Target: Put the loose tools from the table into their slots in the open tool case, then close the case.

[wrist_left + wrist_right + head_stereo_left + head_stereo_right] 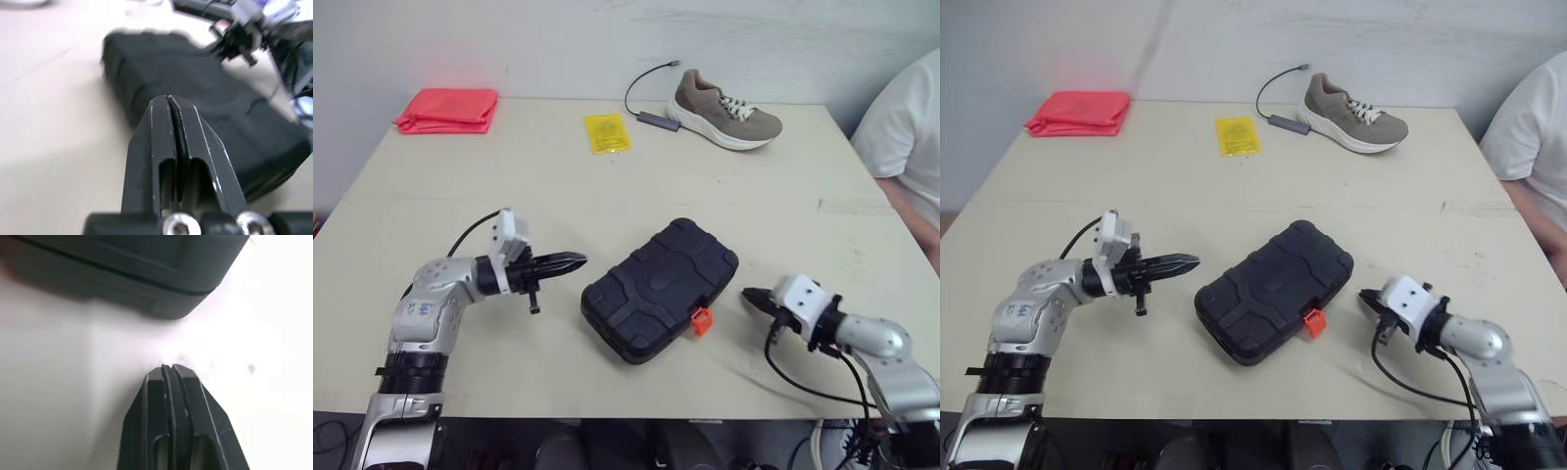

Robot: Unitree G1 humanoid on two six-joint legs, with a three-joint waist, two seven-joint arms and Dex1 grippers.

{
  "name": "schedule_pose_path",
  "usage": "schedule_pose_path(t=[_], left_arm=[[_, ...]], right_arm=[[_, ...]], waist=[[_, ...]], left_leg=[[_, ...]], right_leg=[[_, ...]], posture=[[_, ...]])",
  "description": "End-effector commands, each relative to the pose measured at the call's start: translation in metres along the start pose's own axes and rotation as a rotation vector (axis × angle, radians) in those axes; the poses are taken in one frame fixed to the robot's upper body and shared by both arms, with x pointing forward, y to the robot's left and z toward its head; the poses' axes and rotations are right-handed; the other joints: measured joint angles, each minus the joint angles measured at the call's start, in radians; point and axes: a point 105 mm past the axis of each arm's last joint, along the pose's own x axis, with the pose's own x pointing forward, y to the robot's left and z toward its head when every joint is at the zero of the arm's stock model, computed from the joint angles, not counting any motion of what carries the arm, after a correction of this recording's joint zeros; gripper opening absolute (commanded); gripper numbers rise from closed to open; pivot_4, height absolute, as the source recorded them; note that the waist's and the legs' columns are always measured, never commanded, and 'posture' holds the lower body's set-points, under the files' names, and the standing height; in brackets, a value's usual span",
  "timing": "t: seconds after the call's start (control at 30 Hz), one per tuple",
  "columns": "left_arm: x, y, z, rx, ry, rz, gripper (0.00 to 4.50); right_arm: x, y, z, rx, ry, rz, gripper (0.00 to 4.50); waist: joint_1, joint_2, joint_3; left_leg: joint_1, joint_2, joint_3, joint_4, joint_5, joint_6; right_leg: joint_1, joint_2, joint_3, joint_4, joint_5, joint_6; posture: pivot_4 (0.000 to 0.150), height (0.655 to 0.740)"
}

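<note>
Left claw (578, 259): at the near left of the table (607, 196), its two black fingers pressed together with only a thin seam between them, holding nothing.
Right claw (747, 294): at the near right, its fingers also together and empty, tips low over the table.
Tool case (661, 284): lies flat between the two claws with its lid down, set at a slant to the table's edge.
Case to left claw: the tips point at the case's left end, just beside it but apart.
Case to right claw: the tips point at the case's near right side, close to the latch and not touching.
Case make: black moulded plastic, a rounded rectangle with ribbed edges and a raised panel on top.
Latch (702, 320): a small orange tab on the near long side.
Table surface: pale, smooth, matt.
Far edge: a folded red cloth (447, 108), a flat yellow packet (607, 132), a tan laced shoe (724, 110) with a white sole, and a thin black cable (641, 83) ending in a small grey adapter.
Right edge: a person's white sleeve (906, 127).
</note>
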Motion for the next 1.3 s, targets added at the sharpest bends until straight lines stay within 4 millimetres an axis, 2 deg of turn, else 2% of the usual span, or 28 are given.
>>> schedule_pose_path(t=[0.03, 0.17, 0.3, 0.47, 0.57, 0.67, 0.73, 0.9, 1.1, 1.3], left_arm=[[0.038, -0.02, 0.01, 0.077, 0.006, -0.161, 0.04], [0.069, -0.024, -0.007, 0.132, 0.096, -0.246, 0.04], [0.091, -0.023, -0.023, 0.176, 0.122, -0.269, 0.04], [0.102, -0.019, -0.043, 0.208, 0.203, -0.249, 0.04], [0.104, -0.024, -0.049, 0.174, 0.194, -0.266, 0.04], [0.1, -0.029, -0.059, 0.166, 0.229, -0.279, 0.04], [0.1, -0.029, -0.06, 0.145, 0.225, -0.262, 0.04], [0.102, -0.025, -0.063, 0.132, 0.236, -0.216, 0.04], [0.101, -0.024, -0.067, 0.126, 0.252, -0.196, 0.04], [0.102, -0.022, -0.069, 0.128, 0.267, -0.189, 0.04]], right_arm=[[-0.019, 0.014, 0.049, 0.058, -0.149, 0.033, 0.0], [-0.018, 0.039, 0.073, 0.072, -0.189, 0.09, 0.0], [-0.009, 0.046, 0.087, 0.049, -0.212, 0.098, 0.0], [0.002, 0.051, 0.097, 0.023, -0.218, 0.126, 0.0], [0.01, 0.057, 0.092, -0.032, -0.173, 0.167, 0.0], [0.014, 0.059, 0.089, -0.016, -0.159, 0.173, 0.0], [0.015, 0.067, 0.08, -0.041, -0.119, 0.209, 0.0], [0.005, 0.081, 0.056, -0.028, -0.04, 0.256, 0.0], [-0.007, 0.087, 0.048, 0.045, -0.034, 0.248, 0.0], [-0.001, 0.09, 0.029, 0.125, 0.029, 0.24, 0.0]], waist=[[0.003, 0.002, 0.0], [0.001, 0.003, 0.0], [-0.005, 0.002, 0.0], [-0.004, 0.004, -0.001], [0.003, 0.004, -0.001], [0.008, 0.004, -0.001], [0.009, 0.004, -0.002], [0.011, 0.003, -0.003], [0.011, 0.004, -0.003], [0.011, 0.003, -0.004]], left_leg=[[0.0, 0.0, 0.0, 0.0, 0.0, 0.0], [0.001, 0.001, -0.002, -0.001, 0.0, -0.001], [0.0, 0.0, -0.006, -0.001, 0.0, -0.001], [-0.001, -0.001, -0.008, -0.001, 0.0, 0.0], [0.0, -0.001, -0.01, -0.001, 0.0, 0.001], [0.0, -0.001, -0.01, -0.001, 0.0, 0.001], [0.0, -0.001, -0.01, -0.001, 0.0, 0.001], [0.002, -0.001, -0.012, -0.001, 0.0, 0.001], [0.01, -0.001, -0.014, -0.003, -0.001, 0.002], [0.011, -0.001, -0.014, -0.003, -0.001, 0.002]], right_leg=[[0.0, 0.001, 0.0, 0.0, 0.0, 0.0], [0.0, 0.003, 0.001, -0.001, 0.0, 0.0], [0.0, 0.003, 0.002, -0.002, 0.0, 0.0], [0.0, 0.002, 0.003, -0.003, 0.0, 0.0], [0.002, 0.002, 0.003, -0.003, 0.0, 0.0], [0.002, 0.002, 0.002, -0.003, 0.0, 0.0], [0.002, 0.001, 0.002, -0.003, 0.0, 0.0], [0.006, 0.002, 0.001, -0.004, 0.0, -0.001], [0.016, 0.001, 0.0, -0.007, -0.001, -0.001], [0.018, 0.0, 0.0, -0.008, -0.001, -0.001]], posture=[[0.15, 0.74], [0.15, 0.74], [0.15, 0.74], [0.15, 0.74], [0.15, 0.74], [0.15, 0.74], [0.15, 0.74], [0.15, 0.74], [0.15, 0.74], [0.15, 0.74]])
